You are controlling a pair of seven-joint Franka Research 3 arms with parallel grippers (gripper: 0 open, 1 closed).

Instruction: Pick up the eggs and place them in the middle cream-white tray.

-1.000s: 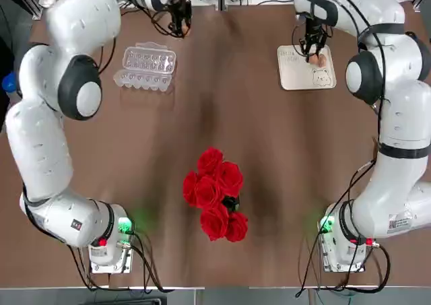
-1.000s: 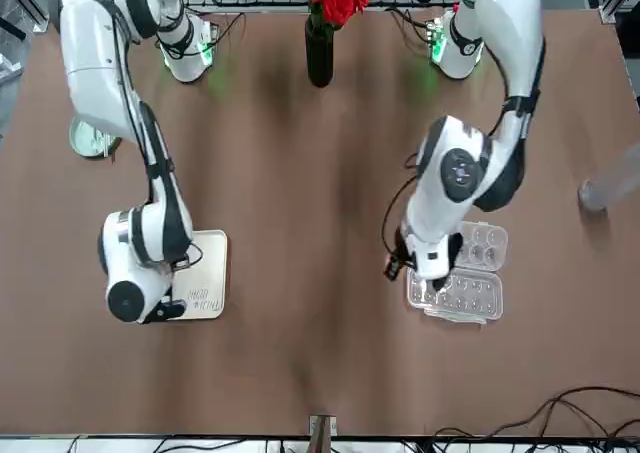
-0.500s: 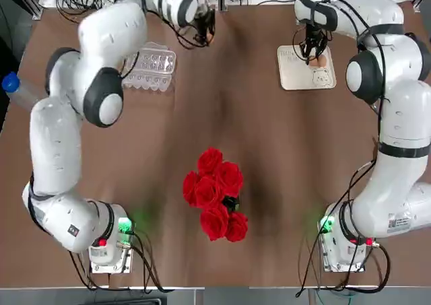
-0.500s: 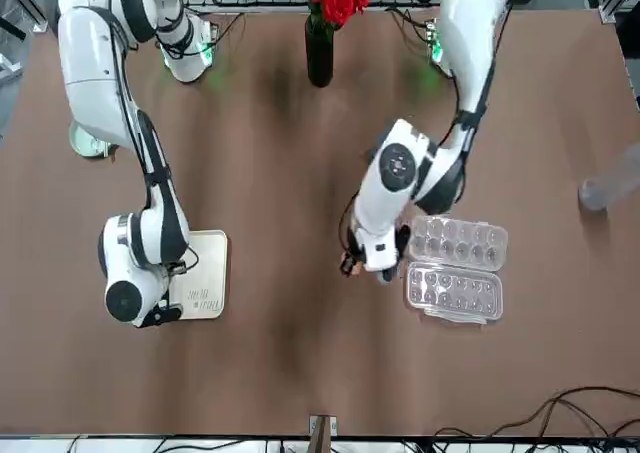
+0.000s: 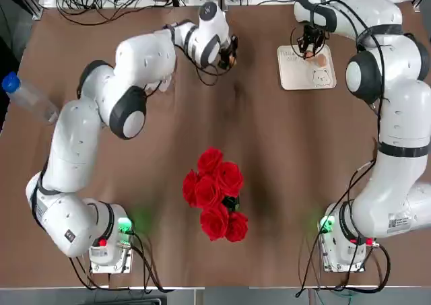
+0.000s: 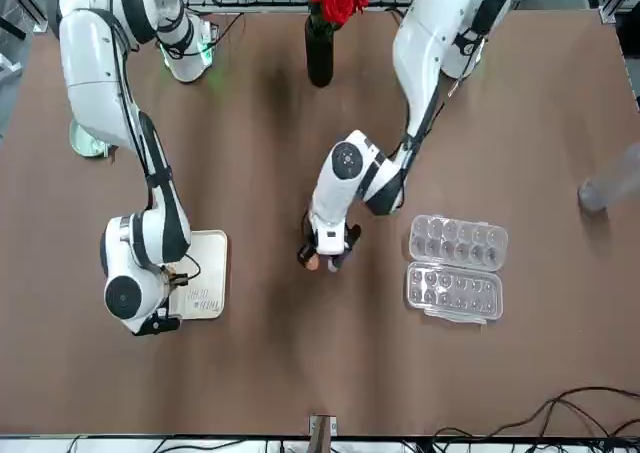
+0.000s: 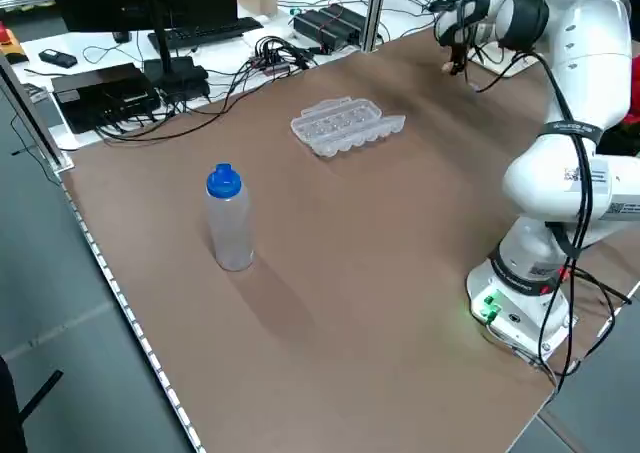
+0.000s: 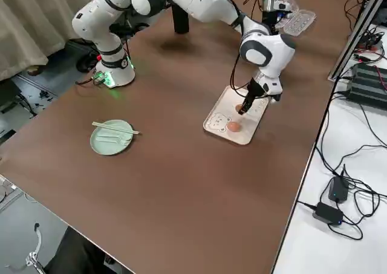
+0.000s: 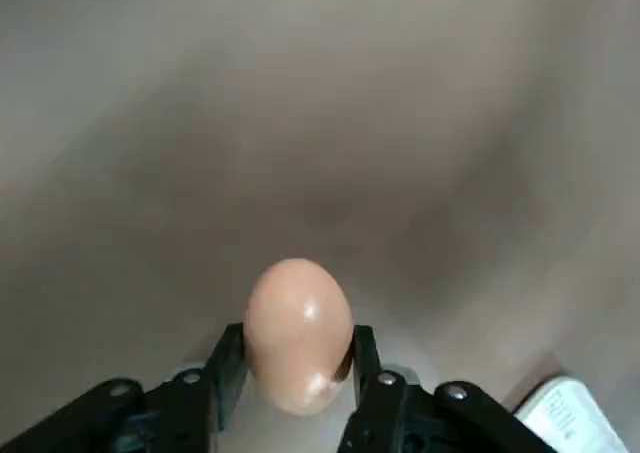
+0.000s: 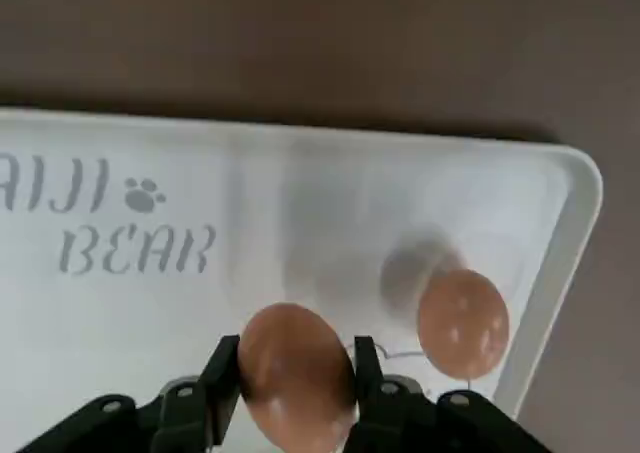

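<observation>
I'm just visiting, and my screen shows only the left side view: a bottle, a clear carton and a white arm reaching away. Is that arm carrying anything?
Observer: Yes. The left end effector is shut on a light-brown egg, above bare table.
Operator: Is there another arm working?
Observer: Yes. The right end effector grips a second egg over the cream-white tray.
Operator: Anything lying in that tray?
Observer: A third egg rests in it, close to the rim and beside the gripped one.
</observation>
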